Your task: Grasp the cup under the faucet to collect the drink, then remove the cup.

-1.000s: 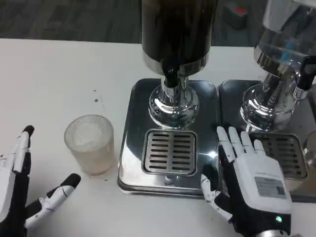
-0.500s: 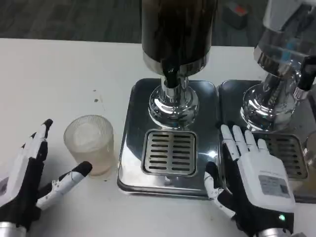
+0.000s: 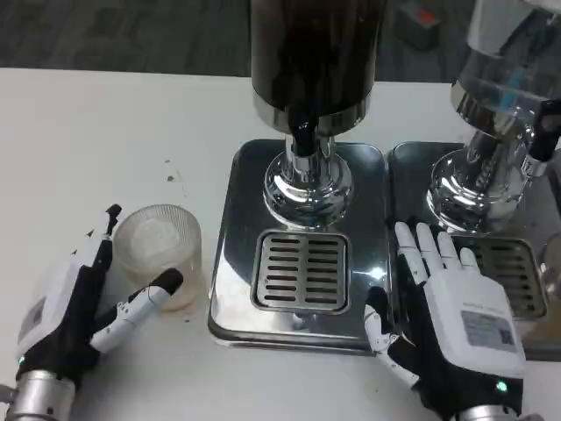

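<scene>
A ribbed translucent cup (image 3: 159, 248) stands upright on the white table, left of the steel drip tray (image 3: 237, 219). My left hand (image 3: 74, 307) is open around the cup's near left side, fingers along its left rim and thumb at its front; contact is unclear. The black faucet (image 3: 302, 139) hangs from the dark dispenser (image 3: 314, 53) above the slotted grate (image 3: 301, 270), which is bare. My right hand (image 3: 451, 307) lies flat and open between the two trays, holding nothing.
A second dispenser (image 3: 491, 96) with its own tray (image 3: 543, 210) and grate stands at the right. A dark speck (image 3: 171, 178) marks the table behind the cup. Bare white table stretches to the left and far side.
My left hand has moved right and forward, from the lower left corner up to the cup, its fingers now framing it. The right hand barely shifted. The cup has not moved.
</scene>
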`<state>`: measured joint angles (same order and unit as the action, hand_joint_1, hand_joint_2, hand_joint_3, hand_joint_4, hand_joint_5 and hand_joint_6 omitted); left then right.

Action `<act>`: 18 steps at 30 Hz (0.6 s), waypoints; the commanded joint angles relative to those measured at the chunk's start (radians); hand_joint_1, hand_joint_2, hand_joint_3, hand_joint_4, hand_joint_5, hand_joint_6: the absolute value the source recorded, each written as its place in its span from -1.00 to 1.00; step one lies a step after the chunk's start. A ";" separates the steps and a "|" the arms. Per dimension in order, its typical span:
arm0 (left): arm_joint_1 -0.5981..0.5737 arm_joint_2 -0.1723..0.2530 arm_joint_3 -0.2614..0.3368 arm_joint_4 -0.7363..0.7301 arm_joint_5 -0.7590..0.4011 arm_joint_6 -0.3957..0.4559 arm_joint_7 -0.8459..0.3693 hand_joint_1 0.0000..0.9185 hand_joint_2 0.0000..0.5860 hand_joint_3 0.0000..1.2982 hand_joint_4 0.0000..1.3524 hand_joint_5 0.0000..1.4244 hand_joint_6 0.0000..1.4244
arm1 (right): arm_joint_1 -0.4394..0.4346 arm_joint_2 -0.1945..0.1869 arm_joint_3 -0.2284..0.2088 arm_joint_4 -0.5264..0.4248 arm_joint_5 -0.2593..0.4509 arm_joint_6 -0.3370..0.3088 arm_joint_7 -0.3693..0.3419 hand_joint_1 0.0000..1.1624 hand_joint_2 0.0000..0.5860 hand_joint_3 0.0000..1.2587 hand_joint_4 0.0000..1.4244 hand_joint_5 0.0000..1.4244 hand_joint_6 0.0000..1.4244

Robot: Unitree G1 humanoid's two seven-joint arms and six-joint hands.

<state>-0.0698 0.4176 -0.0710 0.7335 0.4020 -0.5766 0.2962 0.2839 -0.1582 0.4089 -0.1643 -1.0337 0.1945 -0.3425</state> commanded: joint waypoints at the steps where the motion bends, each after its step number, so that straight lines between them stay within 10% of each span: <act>1: -0.020 -0.006 -0.026 0.041 0.011 -0.020 -0.003 -0.91 -1.00 -1.00 -1.00 -1.00 -1.00 | 0.004 0.009 -0.004 -0.001 0.009 0.006 -0.021 -0.33 0.97 -0.93 -1.00 -1.00 -0.98; 18: -0.100 0.000 -0.091 0.118 0.042 -0.033 0.008 -0.74 -1.00 -1.00 -1.00 -0.92 -0.88 | 0.016 0.025 -0.010 -0.004 0.011 0.012 -0.029 -0.33 0.97 -0.91 -1.00 -1.00 -0.92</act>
<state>-0.1534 0.4266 -0.1504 0.8271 0.4440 -0.6002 0.3220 0.2922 -0.1330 0.4056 -0.1643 -1.0326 0.1999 -0.3560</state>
